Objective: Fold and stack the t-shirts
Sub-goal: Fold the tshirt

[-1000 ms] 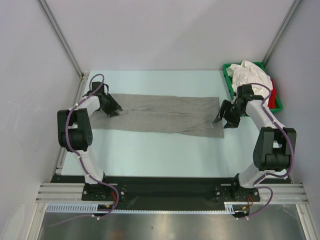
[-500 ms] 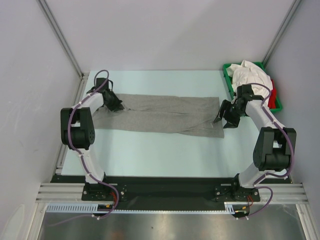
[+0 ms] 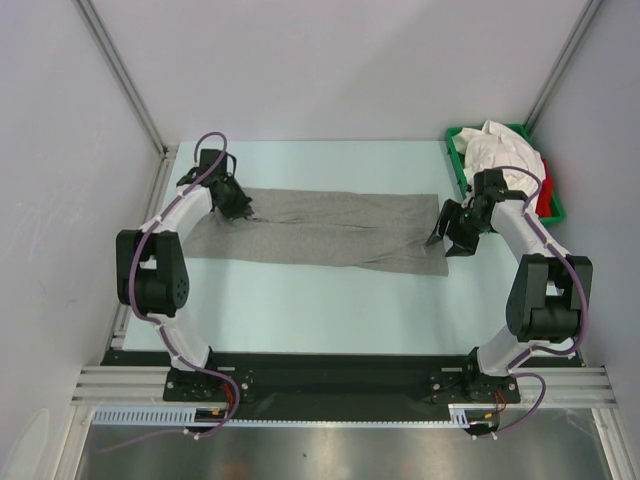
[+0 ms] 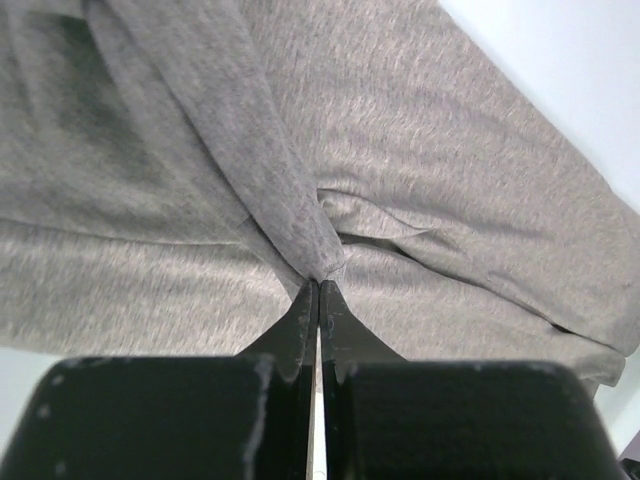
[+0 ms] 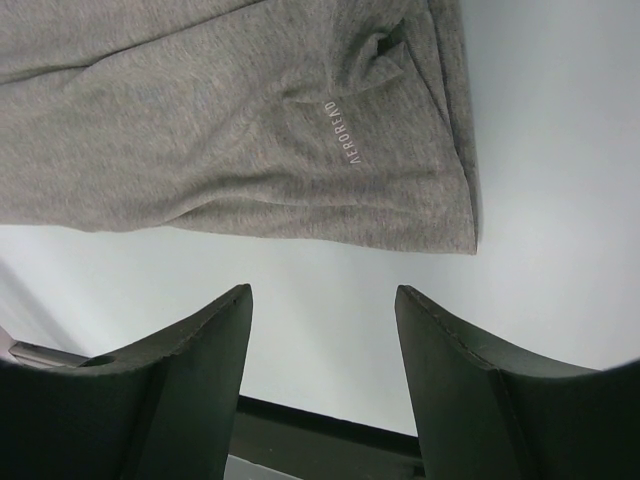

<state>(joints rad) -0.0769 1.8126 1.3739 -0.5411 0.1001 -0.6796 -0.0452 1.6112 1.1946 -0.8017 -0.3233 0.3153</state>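
Left arm (image 3: 160,270) and right arm (image 3: 545,280): white links, black joint housings, purple cables (image 3: 520,168) looped alongside, above black base plate (image 3: 330,378); fingers (image 5: 190,380) black, wedge-shaped.

The table (image 3: 300,300) bears a grey t-shirt (image 3: 330,228) and green tray (image 3: 455,148).

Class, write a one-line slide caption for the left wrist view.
Left gripper shut, pinching a fold of the heather grey t-shirt spread on the pale table.

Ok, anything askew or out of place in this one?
Nothing damaged. The grey t-shirt lies as a long strip, slightly slanted, with fabric bunched into a ridge where the left gripper pinches it. At the far right, white shirts spill over the rim of the green tray.
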